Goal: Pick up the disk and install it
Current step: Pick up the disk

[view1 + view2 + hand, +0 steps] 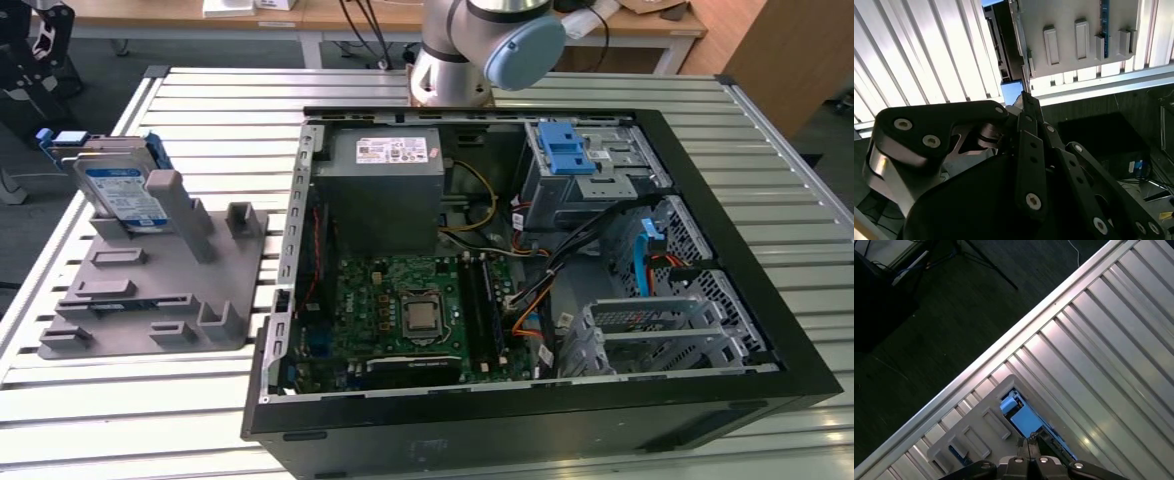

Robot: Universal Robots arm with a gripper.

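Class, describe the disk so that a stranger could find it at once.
On the exterior view's left of the open computer case lies a grey holder. The disk stands on edge at its far end: silver, blue-framed, the only labelled thing there.

I see a slatted metal table (147,420) on a dark floor (929,340). Behind it stand pale wooden desks (160,22) with dangling cables (358,25), and a brown wooden panel (787,50) at the exterior view's right.
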